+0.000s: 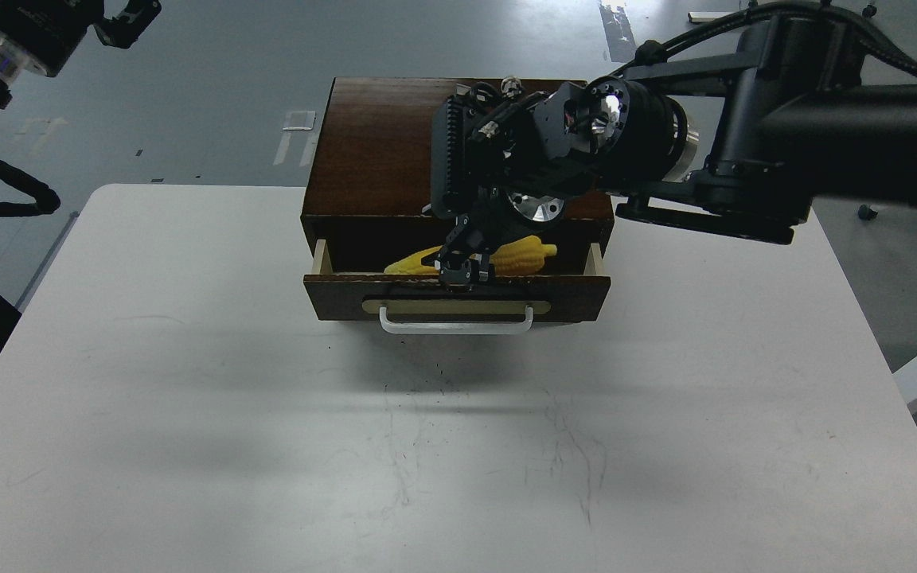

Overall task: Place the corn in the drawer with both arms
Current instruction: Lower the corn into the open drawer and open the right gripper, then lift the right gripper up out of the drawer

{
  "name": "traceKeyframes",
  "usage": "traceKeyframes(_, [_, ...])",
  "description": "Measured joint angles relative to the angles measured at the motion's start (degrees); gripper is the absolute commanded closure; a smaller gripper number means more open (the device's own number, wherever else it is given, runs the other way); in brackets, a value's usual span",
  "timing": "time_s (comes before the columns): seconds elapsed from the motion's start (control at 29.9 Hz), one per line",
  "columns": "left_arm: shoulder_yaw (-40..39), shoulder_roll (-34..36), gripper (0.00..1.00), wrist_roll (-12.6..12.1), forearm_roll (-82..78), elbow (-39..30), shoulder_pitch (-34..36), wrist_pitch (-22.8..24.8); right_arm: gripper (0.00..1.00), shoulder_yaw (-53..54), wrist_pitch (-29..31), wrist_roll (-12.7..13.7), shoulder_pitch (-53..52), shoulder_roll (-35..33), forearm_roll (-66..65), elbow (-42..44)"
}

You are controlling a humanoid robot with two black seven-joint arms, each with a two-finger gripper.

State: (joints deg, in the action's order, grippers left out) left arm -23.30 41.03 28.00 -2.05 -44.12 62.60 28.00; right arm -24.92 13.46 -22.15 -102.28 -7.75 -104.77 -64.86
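The yellow corn (526,253) lies low inside the open drawer (331,296) of the dark brown box (371,151), its left end dipping behind the drawer front. My right gripper (462,269) reaches down into the drawer from the right and its fingers are open over the middle of the cob, just behind the drawer front. The white bar handle (455,325) faces me. My left gripper (128,14) is high at the top left corner, far from the box, and too dark and cut off to read.
The box stands at the far middle of the white table (188,398). The right arm's thick wrist (626,127) hangs over the box top. Grey floor lies beyond the table's far edge.
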Motion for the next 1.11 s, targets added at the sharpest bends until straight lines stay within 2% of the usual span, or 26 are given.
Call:
traceKeyframes(0.07, [0.00,0.02,0.02,0.00,-0.05,0.00,0.00,0.00,0.37,0.32,-0.02,0.00,-0.16,-0.10,0.19,0.00])
traceKeyframes(0.13, [0.01,0.08,0.02,0.00,-0.05,0.00,0.00,0.00,0.18,0.46,-0.03,0.00,-0.24,-0.44,1.39,-0.06])
traceKeyframes(0.17, [0.01,0.13,0.02,0.00,-0.05,0.00,0.00,0.00,0.03,0.52,-0.03,-0.01,-0.31,-0.65,2.64,-0.09])
traceKeyframes(0.2, [0.01,0.16,0.02,0.00,-0.05,0.00,0.00,0.00,0.01,0.61,0.01,-0.01,-0.41,-0.89,4.48,-0.16])
traceKeyframes(0.33, [0.01,0.48,0.02,0.00,0.02,0.00,-0.02,0.00,0.00,2.10,0.44,-0.01,-1.06,-2.50,14.73,-0.11])
traceKeyframes(0.54, [0.01,1.13,0.02,0.00,0.18,0.00,-0.08,0.00,0.00,5.67,1.01,0.13,-2.54,-8.56,31.87,0.08])
traceKeyframes(0.87, [-0.13,-1.40,0.02,0.00,0.29,1.54,-0.20,0.00,0.00,12.28,1.04,1.73,0.83,-24.72,57.55,0.16])
traceKeyframes(1.11, [-0.45,-5.67,0.02,0.00,1.71,5.29,-0.45,0.00,0.00,16.11,1.02,1.85,7.56,-32.67,73.60,0.26])
